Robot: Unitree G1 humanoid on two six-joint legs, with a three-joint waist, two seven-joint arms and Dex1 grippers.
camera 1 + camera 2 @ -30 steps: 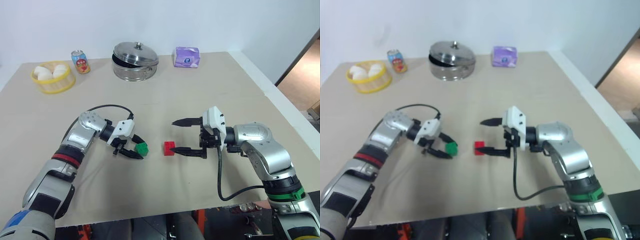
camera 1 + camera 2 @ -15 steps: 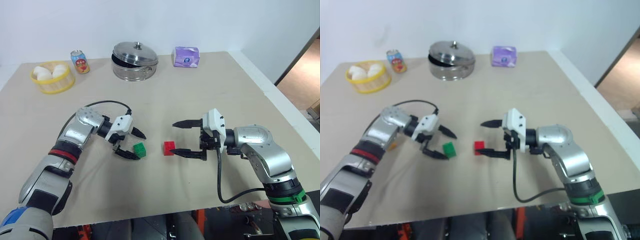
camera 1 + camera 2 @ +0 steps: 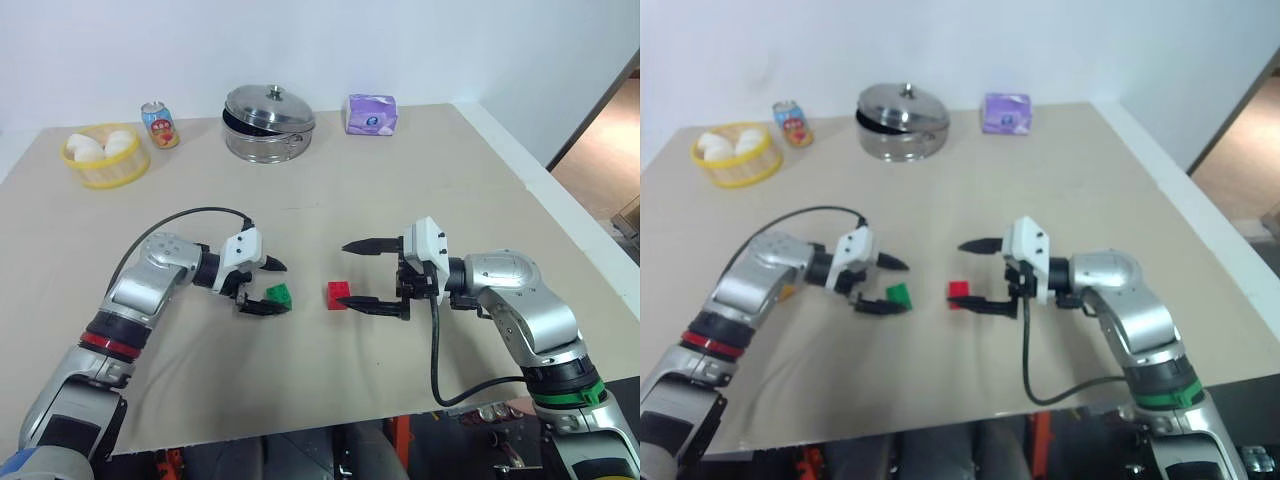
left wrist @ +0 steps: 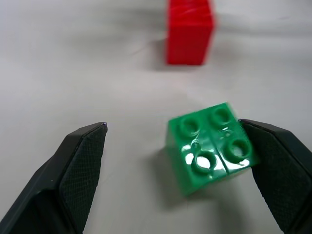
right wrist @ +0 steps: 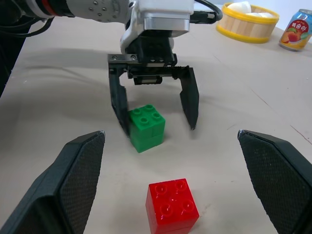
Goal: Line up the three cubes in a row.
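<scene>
Here you see the left gripper with its jaws spread wide around the green cube, which rests on the beige table; in the left wrist view one finger touches the cube's side while the other finger stands apart from it. Just beside it, toward your right arm, sits the red cube, studs up, apart from the green one. The right gripper hovers with its jaws wide and nothing between them, its lower finger near the red cube. At the far edge of the table stand a yellow basket holding pale round items, a soda can printed with a fruit picture whose lettering you cannot read, a lidded steel pot, and a purple tissue pack whose printing is too small to make out. You can find an orange-yellow cube partly hidden behind your left arm.
</scene>
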